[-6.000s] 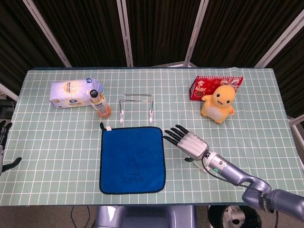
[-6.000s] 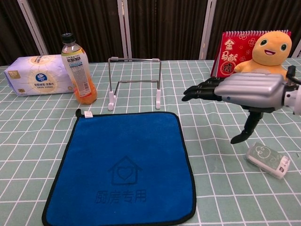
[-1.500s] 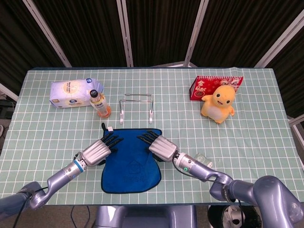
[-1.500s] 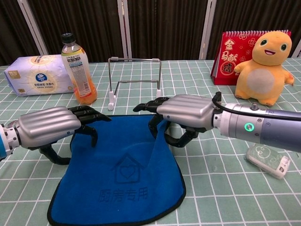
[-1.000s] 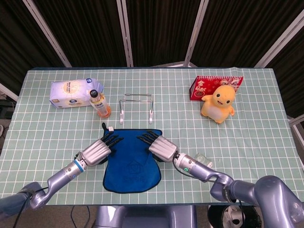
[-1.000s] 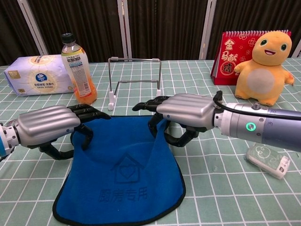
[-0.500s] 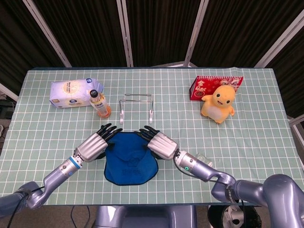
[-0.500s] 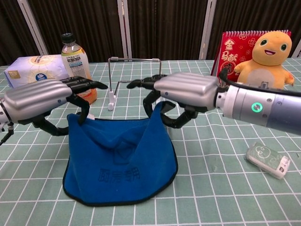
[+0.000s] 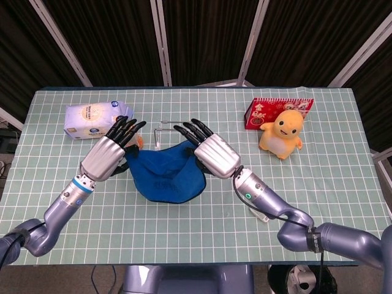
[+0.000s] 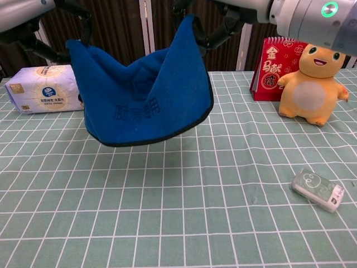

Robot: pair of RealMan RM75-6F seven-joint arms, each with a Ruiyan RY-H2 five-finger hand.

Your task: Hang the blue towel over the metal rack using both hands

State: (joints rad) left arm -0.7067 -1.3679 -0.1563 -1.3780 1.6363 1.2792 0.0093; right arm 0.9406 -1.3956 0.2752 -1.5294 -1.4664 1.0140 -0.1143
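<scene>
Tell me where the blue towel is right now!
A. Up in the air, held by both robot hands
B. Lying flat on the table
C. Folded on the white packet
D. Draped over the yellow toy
A: the blue towel hangs clear above the table, the left hand holding one top corner and the right hand the other.

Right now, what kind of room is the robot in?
Probably a robot test room, not a home. Black curtains hang behind a table with a checked green cloth, and odd props sit on it: a yellow plush toy and a red calendar.
</scene>
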